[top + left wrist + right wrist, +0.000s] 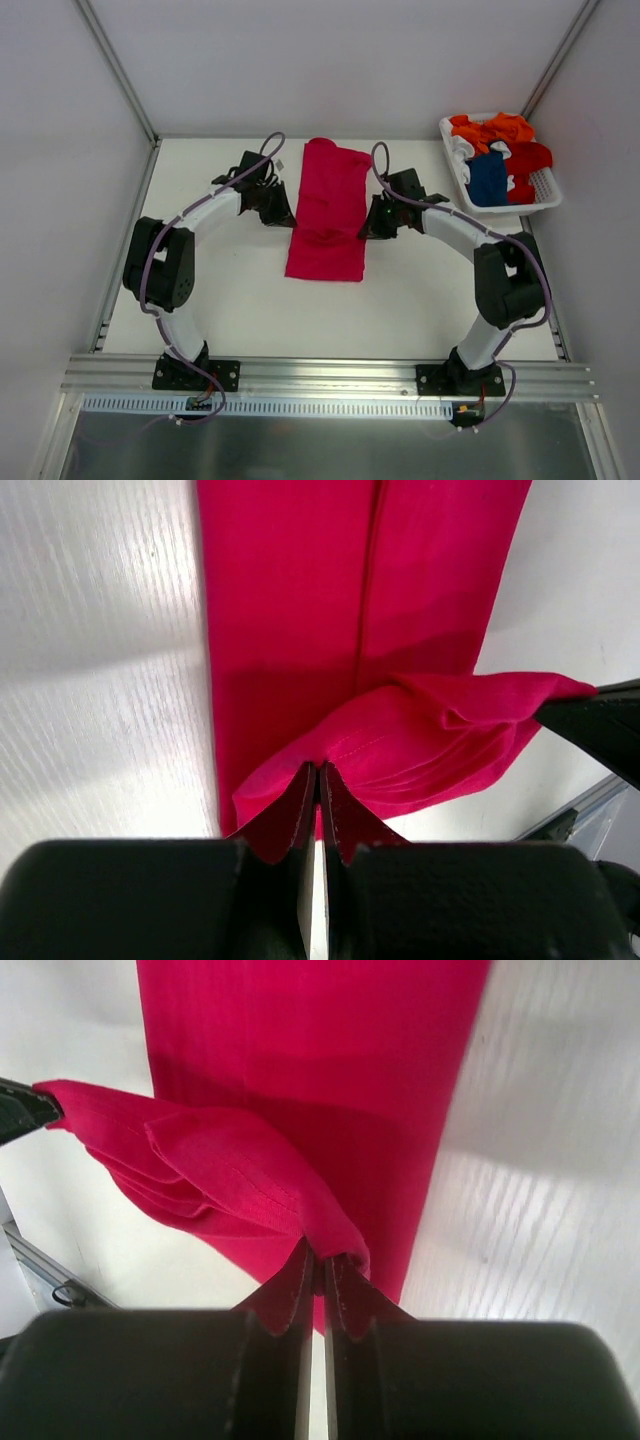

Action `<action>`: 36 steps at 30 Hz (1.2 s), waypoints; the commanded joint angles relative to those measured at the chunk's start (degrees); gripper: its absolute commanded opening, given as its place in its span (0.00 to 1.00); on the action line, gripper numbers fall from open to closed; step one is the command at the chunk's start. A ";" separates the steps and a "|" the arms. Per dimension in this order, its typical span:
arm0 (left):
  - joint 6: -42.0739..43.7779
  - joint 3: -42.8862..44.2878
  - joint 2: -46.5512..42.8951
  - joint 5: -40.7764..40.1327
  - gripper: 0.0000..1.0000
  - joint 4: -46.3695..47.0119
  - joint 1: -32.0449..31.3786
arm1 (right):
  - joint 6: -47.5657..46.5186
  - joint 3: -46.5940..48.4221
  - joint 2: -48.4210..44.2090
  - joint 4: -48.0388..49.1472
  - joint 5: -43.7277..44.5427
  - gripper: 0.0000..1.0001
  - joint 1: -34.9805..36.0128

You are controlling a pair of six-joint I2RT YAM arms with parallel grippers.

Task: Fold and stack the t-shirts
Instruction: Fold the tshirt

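Observation:
The crimson-pink t-shirt [328,205] lies as a long folded strip down the middle of the table. My left gripper [287,217] is shut on the strip's left edge [330,750]. My right gripper [366,229] is shut on its right edge [325,1240]. Both hold a raised fold of the cloth above the flat strip. The orange t-shirt [492,130], the red t-shirt [528,157] and the dark blue t-shirt [487,177] lie bunched in the basket at the back right.
The white slatted basket [546,190] stands at the back right corner. Grey walls close in the table on three sides. An aluminium rail [330,375] runs along the near edge, with both arm bases on it.

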 commanded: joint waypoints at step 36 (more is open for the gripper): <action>2.91 -4.14 -11.20 5.32 0.87 -2.01 4.68 | -6.44 7.13 -4.53 -8.47 -1.64 0.88 -1.98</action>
